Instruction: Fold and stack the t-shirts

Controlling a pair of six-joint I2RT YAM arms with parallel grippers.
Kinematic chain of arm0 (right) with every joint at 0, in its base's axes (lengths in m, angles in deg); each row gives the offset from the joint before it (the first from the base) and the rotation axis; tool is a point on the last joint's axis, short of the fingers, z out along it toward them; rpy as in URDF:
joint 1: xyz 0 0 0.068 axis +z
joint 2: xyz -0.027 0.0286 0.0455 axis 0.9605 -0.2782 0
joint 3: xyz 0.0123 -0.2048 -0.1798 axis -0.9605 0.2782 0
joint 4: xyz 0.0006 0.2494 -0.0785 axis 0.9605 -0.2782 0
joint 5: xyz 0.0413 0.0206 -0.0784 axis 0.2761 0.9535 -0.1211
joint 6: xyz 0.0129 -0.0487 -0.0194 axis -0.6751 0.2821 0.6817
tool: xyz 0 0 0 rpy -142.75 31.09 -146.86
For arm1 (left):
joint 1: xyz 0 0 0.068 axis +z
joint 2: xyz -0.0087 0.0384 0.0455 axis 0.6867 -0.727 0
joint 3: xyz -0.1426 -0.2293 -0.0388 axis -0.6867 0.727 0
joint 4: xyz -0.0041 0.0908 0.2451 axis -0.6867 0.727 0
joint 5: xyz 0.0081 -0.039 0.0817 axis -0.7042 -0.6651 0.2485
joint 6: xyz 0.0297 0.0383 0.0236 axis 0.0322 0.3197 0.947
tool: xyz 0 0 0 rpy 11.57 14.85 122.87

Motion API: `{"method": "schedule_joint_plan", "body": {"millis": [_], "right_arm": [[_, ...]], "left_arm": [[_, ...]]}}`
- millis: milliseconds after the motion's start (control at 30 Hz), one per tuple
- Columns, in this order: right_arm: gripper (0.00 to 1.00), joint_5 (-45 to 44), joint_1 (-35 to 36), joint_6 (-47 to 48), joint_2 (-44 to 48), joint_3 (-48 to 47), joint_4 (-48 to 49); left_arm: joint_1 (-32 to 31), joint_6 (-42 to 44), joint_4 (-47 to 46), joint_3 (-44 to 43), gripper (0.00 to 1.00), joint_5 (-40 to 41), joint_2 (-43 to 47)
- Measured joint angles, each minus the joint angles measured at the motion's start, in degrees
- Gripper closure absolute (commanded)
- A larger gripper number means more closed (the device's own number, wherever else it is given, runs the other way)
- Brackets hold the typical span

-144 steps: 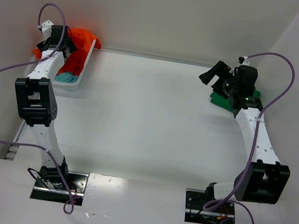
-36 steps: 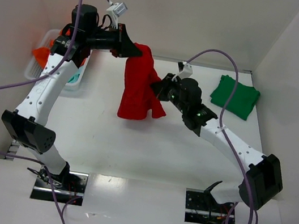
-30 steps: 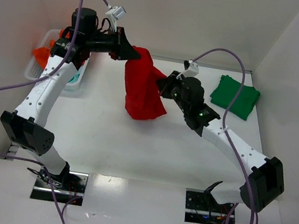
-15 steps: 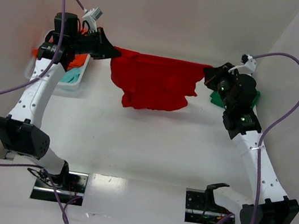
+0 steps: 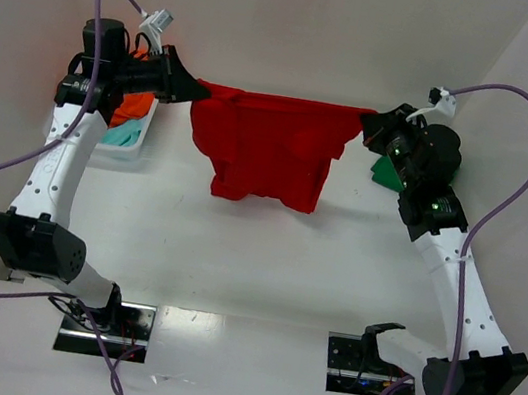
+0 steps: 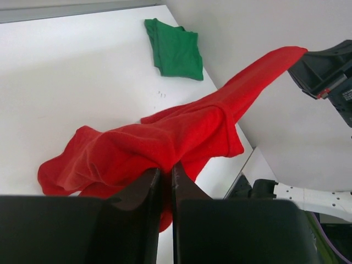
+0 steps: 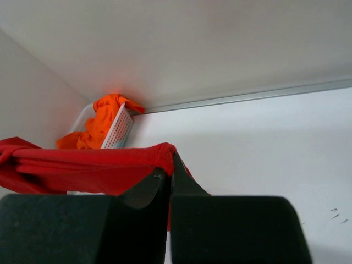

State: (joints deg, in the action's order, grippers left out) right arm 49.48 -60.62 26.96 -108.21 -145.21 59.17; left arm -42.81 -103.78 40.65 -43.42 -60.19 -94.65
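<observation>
A large red t-shirt hangs spread above the table, held taut along its top edge between both grippers. My left gripper is shut on its left corner, and the cloth is pinched between the jaws in the left wrist view. My right gripper is shut on the right corner, with red cloth draped from its tips. A folded dark green t-shirt lies at the far right, mostly hidden behind the right arm in the top view. The orange t-shirt and the pale teal t-shirt sit in the basket.
The white lattice basket stands at the far left against the wall. White walls close in the back and both sides. A purple cable loops off each arm. The red shirt's lower hem hangs over the middle of the table.
The two grippers have pulled apart toward the left and right walls. The red shirt went from a bunched hanging lump to a wide, taut span.
</observation>
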Motion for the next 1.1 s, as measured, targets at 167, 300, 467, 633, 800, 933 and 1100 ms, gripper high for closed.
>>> {"method": "schedule_joint_plan", "body": {"millis": [167, 300, 467, 633, 800, 933, 1100], "right_arm": [[1.0, 0.2, 0.0, 0.3, 0.0, -0.4, -0.2], [1.0, 0.2, 0.0, 0.4, 0.0, -0.4, -0.2], [1.0, 0.7, -0.2, 0.5, 0.0, -0.4, -0.3], [1.0, 2.3, -0.4, 0.5, 0.1, -0.4, -0.3], [1.0, 4.0, -0.5, 0.6, 0.2, -3.0, -2.0], [1.0, 4.6, -0.5, 0.8, 0.2, -10.6, -2.8], [1.0, 4.7, -0.7, 1.0, 0.3, -16.5, -2.7]], "left_arm": [[0.4, 0.0, -0.8, 0.5, 0.92, -2.0, 0.0], [0.4, 0.0, -1.2, 0.5, 0.97, -2.9, 0.0], [0.5, 0.0, -1.6, 0.5, 1.0, -3.0, 0.0], [0.5, 0.0, -1.2, 0.0, 1.0, -2.4, 0.0], [0.9, 0.0, 0.5, -5.3, 1.0, -1.7, 0.1], [1.0, -0.2, 0.7, -14.2, 1.0, -2.1, -0.2], [0.0, -0.3, 0.7, -22.8, 1.0, -2.8, -0.6]]}}
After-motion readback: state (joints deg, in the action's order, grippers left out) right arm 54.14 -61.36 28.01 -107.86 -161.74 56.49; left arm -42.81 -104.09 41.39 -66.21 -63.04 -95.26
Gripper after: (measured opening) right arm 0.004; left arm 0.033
